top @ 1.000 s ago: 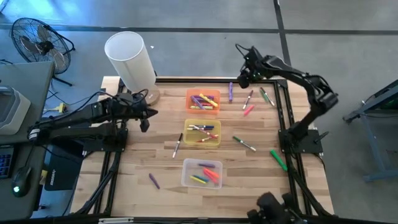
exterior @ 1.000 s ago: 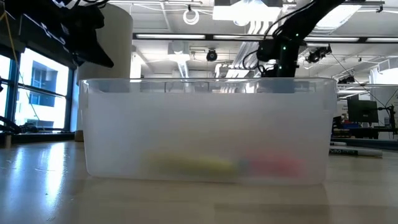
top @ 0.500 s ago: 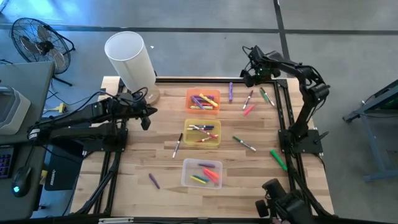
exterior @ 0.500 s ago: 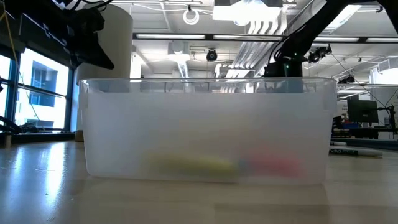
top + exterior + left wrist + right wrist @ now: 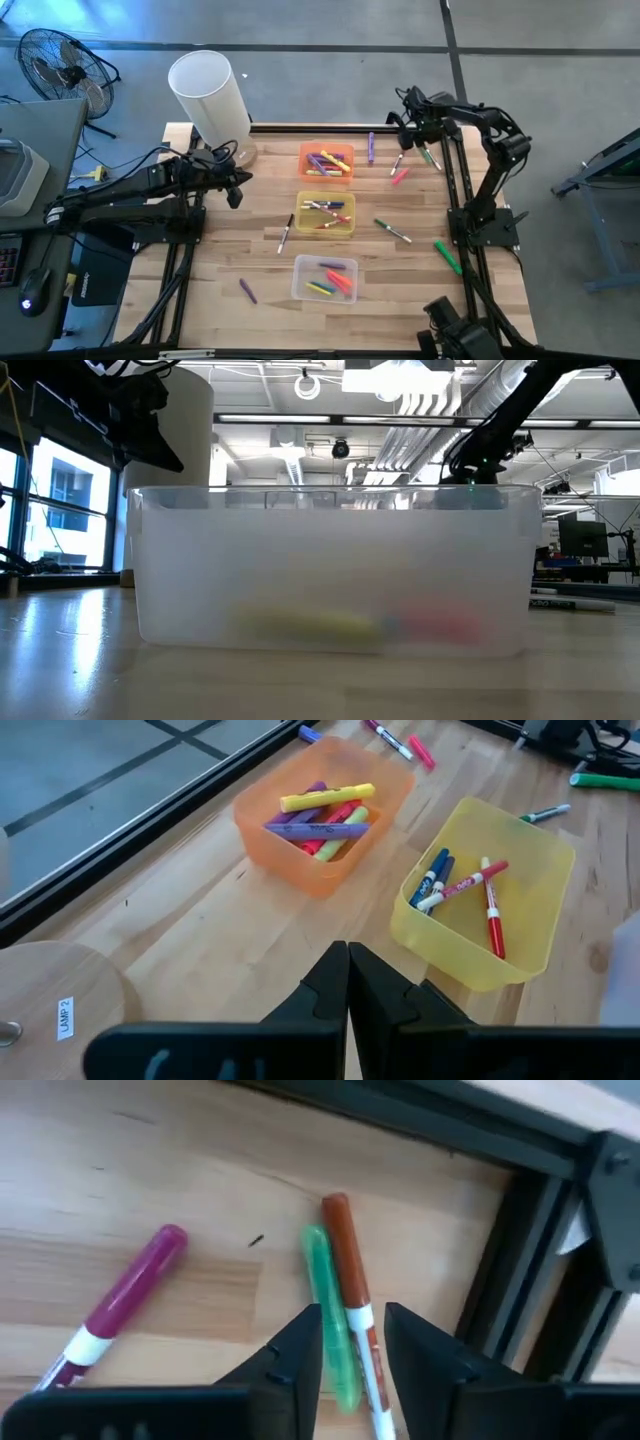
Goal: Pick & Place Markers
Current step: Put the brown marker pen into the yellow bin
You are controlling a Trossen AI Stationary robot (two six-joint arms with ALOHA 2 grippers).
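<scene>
Right gripper (image 5: 352, 1342) hangs over the table's (image 5: 270, 285) far right corner, jaws open a little and empty. Right wrist view: green marker (image 5: 327, 1308) and brown-capped marker (image 5: 352, 1302) lie touching, side by side, on the wood; their near ends run into the gap between the jaws. Magenta marker (image 5: 118, 1307) lies apart, outside the jaws. In the high view the pair lies right of the orange bin (image 5: 326, 162).

Left gripper (image 5: 347, 982): jaws closed, empty, left of the orange bin, beside a wooden disc (image 5: 50, 1000) with a tag reading "LAMP 2". More markers lie in the orange bin, yellow bin (image 5: 487, 910) and clear bin (image 5: 325, 279).
</scene>
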